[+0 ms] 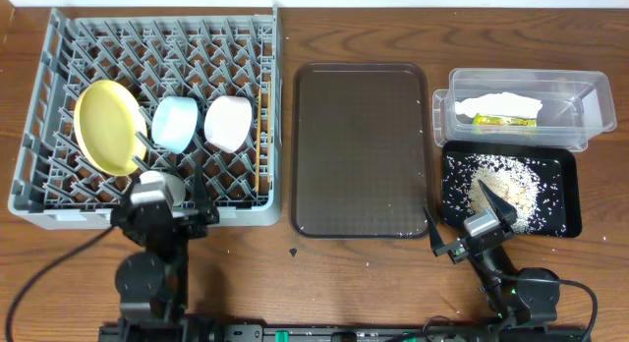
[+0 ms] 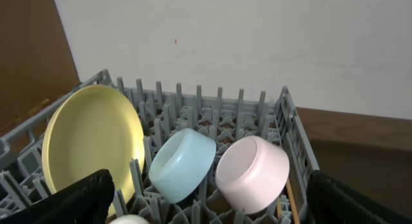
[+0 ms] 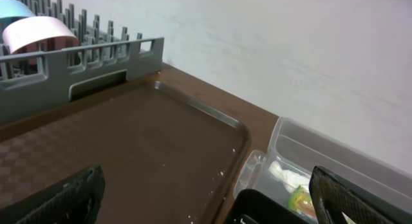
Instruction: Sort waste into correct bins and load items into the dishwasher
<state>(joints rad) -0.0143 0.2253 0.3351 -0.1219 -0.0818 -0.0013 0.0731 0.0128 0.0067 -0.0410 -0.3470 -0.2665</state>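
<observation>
The grey dish rack holds a yellow plate on edge, a light blue bowl, a pink bowl and wooden chopsticks along its right side. My left gripper is open and empty over the rack's front edge. Its wrist view shows the plate, the blue bowl and the pink bowl. The clear tub holds the napkin and the wrapper. The black tray holds rice scraps. My right gripper is open and empty at its front left corner.
The dark brown serving tray lies between the rack and the bins, with a few white crumbs on it; it fills the lower left of the right wrist view. A white wall rises behind the table. Both arm bases stand at the front edge.
</observation>
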